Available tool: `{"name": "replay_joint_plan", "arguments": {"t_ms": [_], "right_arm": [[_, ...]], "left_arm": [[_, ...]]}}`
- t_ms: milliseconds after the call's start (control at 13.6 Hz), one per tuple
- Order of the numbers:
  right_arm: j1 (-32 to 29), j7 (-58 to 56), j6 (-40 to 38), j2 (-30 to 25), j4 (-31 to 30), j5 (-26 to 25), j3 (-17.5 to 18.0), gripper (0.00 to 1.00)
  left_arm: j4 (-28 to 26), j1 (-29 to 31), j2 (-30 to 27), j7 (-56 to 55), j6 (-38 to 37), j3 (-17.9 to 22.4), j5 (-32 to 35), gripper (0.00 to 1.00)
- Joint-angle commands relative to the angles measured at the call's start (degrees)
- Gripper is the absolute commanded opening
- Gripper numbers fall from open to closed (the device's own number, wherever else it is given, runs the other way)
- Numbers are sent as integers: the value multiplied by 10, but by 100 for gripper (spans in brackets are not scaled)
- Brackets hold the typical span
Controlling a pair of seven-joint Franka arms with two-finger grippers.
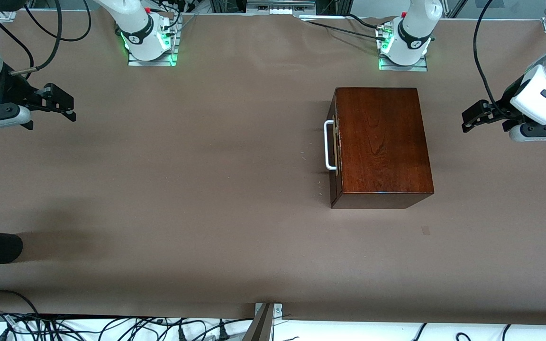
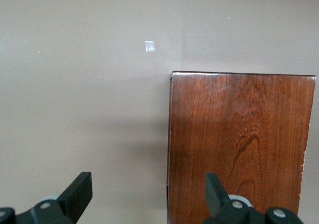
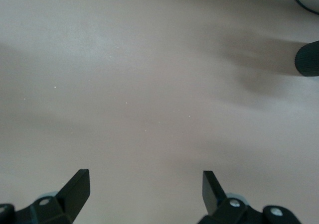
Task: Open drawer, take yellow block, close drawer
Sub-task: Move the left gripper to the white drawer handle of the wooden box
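Table, brown covering, fills the front view; largest item on it is the wooden box, sitting toward the left arm's end, at roughly 3 o'clock from the table's centre. The drawer is fully shut: its dark front sits flush with the box, white handle and brass plate facing the right arm's end, at 9 o'clock from the box lid. Yellow block is not visible anywhere, presumably inside the shut drawer. Judgement: task is at the very start; opening, taking the block and closing all remain. Left gripper hangs over bare table at 3 o'clock from the box, fingers spread wide, holding nothing; its wrist view shows the box lid between the fingertips' line of sight. Right gripper waits over bare table at 9 o'clock, well apart from the box, fingers also wide and empty. Small pale tape square lies at 5 o'clock from the box. No readable brands, labels or writing on anything.
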Motion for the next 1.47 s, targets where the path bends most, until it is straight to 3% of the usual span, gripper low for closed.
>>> {"name": "replay_joint_plan", "arguments": {"t_ms": [0, 661, 881, 1248, 1395], "right_arm": [[2, 4, -8, 2, 11, -6, 0, 100], [2, 4, -6, 2, 11, -6, 0, 100], [2, 4, -6, 2, 11, -6, 0, 100], [2, 4, -6, 3, 11, -6, 0, 100], [2, 4, -5, 3, 11, -6, 0, 100]], "left_arm": [[17, -3, 7, 9, -5, 1, 9, 100], [17, -4, 9, 7, -35, -1, 8, 100], [18, -10, 11, 6, -58, -23, 6, 100], [100, -26, 70, 5, -111, -51, -20, 100], [103, -60, 86, -12, -107, -65, -21, 100]]}}
